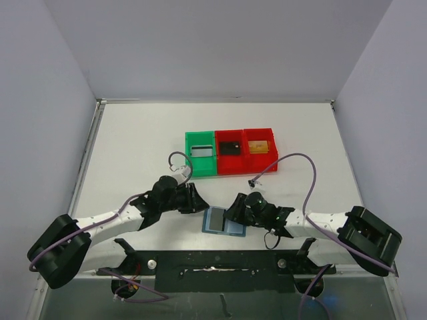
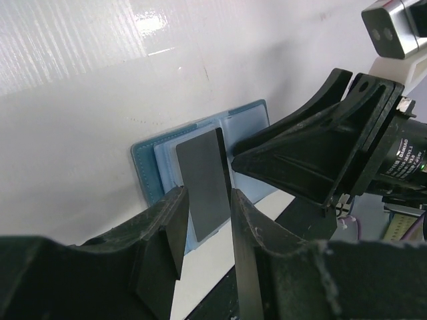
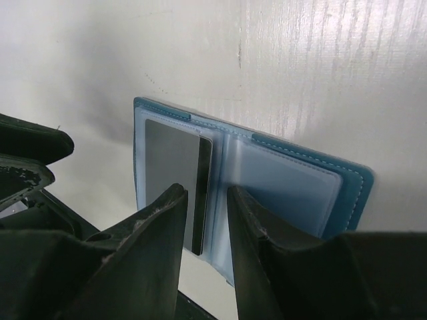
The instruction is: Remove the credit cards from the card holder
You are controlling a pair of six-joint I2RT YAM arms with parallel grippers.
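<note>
Right now the left pincer (image 2: pixel 208 195) comes in from the left of the card holder (image 1: pixel 233 230). Its two fingers stand a little apart, and the lower end of the dark grey credit card (image 2: pixel 203 170) shows in the gap between them. Whether they actually pinch the card I cannot tell. The card holder lies opened flat on the white surface (image 1: pixel 133 147), and the card rests against its left panel, with a darker stripe along the edge nearest the fold. The right panel shows only its pale blue sleeve. The right pincer (image 3: pixel 205 191) reaches in from the right of the card holder and sits over its fold. Its fingers are narrowly spread with nothing caught between them, and in the left wrist view its tip comes down to the holder just beside the card. Well beyond the card holder, on the side away from the arms, stands a row of bins: a green bin (image 1: pixel 201 168), then two red bins (image 1: pixel 231 165).
</note>
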